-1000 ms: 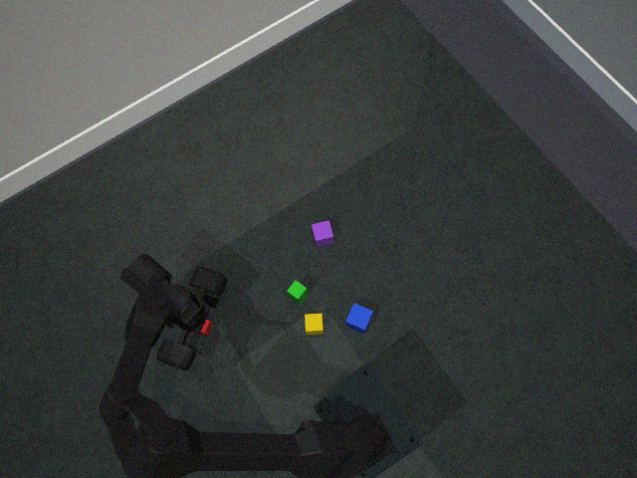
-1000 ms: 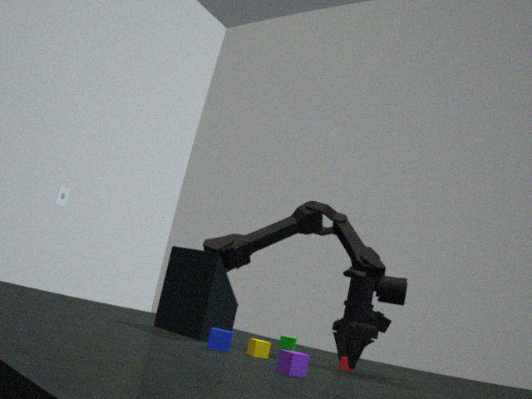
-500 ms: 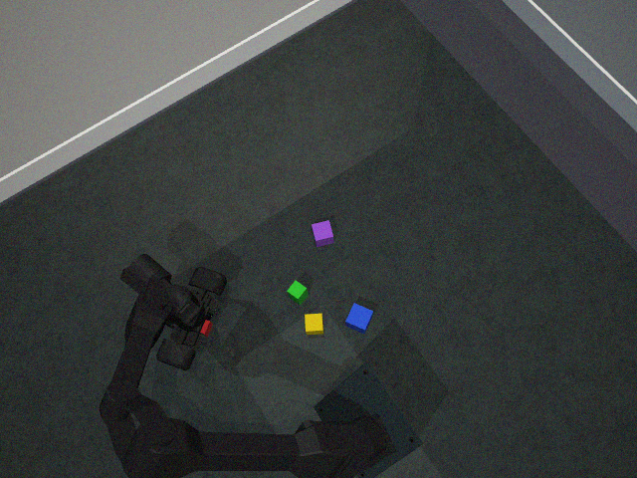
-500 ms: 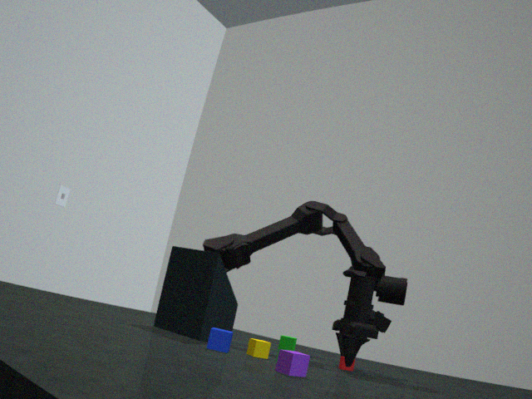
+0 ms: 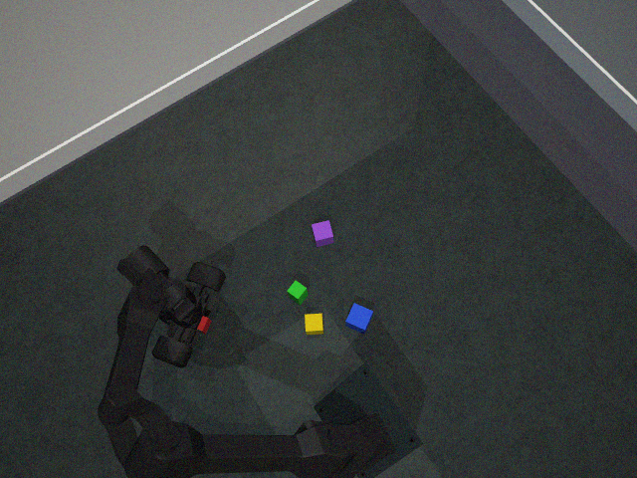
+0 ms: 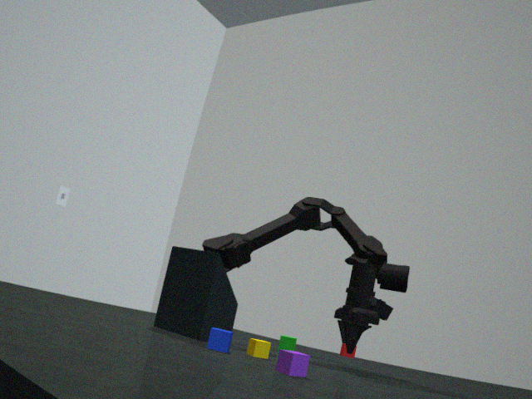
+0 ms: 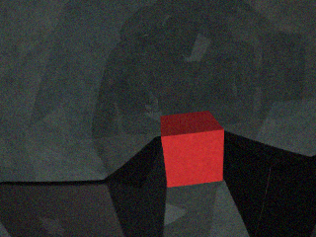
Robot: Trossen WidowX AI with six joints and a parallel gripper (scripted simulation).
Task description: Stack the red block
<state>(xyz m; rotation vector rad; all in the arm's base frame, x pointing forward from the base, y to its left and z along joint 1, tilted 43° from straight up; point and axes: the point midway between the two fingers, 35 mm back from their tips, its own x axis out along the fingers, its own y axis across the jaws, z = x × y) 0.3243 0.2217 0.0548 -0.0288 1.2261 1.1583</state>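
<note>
The red block is between the fingers of my gripper, which is shut on it. In the wrist view a dark finger touches each side of the block. In the exterior view the block appears a little above the table. The green tower shows as one green block standing on the table, to the right of my gripper in the top view. Its lower part is partly hidden by the purple block in the exterior view. It is out of the wrist view.
The yellow block stands close to the green tower. The blue block is beyond the yellow one. The purple block stands apart, above the green tower in the top view. The dark arm base stands behind the blue block.
</note>
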